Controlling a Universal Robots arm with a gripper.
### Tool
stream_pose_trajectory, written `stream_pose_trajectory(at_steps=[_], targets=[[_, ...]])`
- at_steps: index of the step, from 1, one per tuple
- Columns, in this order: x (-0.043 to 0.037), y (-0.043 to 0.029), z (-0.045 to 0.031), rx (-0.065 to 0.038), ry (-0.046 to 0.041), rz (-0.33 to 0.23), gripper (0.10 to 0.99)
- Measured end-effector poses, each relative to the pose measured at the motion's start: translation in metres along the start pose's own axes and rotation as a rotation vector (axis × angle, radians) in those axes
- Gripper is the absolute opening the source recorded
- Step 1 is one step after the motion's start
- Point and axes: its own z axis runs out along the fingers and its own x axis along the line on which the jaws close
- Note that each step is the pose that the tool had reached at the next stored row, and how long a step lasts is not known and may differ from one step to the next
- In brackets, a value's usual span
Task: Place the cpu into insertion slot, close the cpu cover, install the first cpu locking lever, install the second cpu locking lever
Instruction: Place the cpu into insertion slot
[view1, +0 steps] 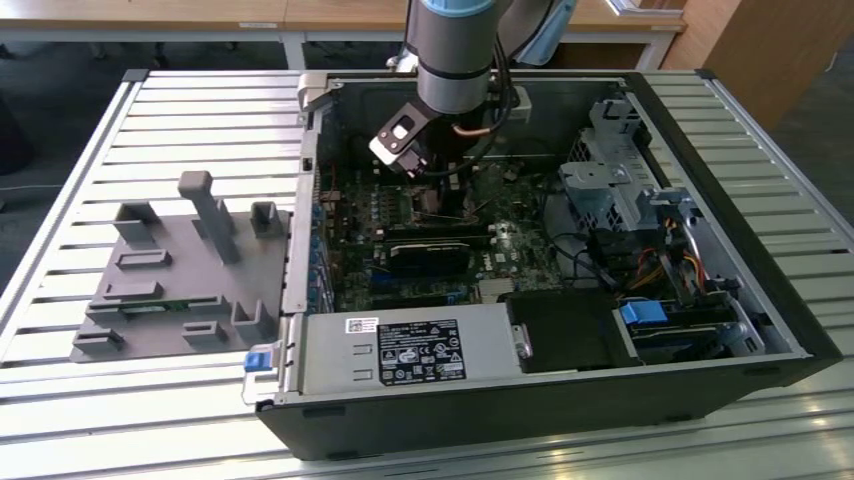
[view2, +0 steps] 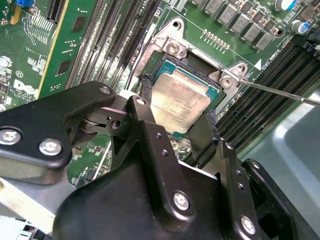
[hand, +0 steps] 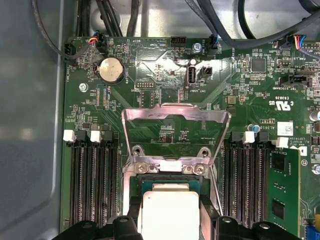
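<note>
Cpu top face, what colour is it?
The cpu is dull silver-beige, best seen in the second wrist view.

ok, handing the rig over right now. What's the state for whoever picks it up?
Gripper: shut on the cpu, one finger on each side, down inside the open computer case.
Cpu: sits at the insertion slot, inside its frame. I cannot tell whether it is fully seated.
Cpu cover: swung open, tilted up off the slot on its hinge.
Locking lever: a thin rod sticks out from the slot's corner, not latched.
Done: cpu brought to the slot.
Left: cpu not released, cover not closed, neither lever installed.
</note>
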Motion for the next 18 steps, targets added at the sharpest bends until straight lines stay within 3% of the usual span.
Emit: stream_pose_trajectory(at_steps=[14, 18], targets=[[0.0008, 0.0004, 0.0025, 0.0, -0.0008, 0.002, 0.541], [0.0008, 0.0005, 0.0025, 0.0, -0.0013, 0.002, 0.616]])
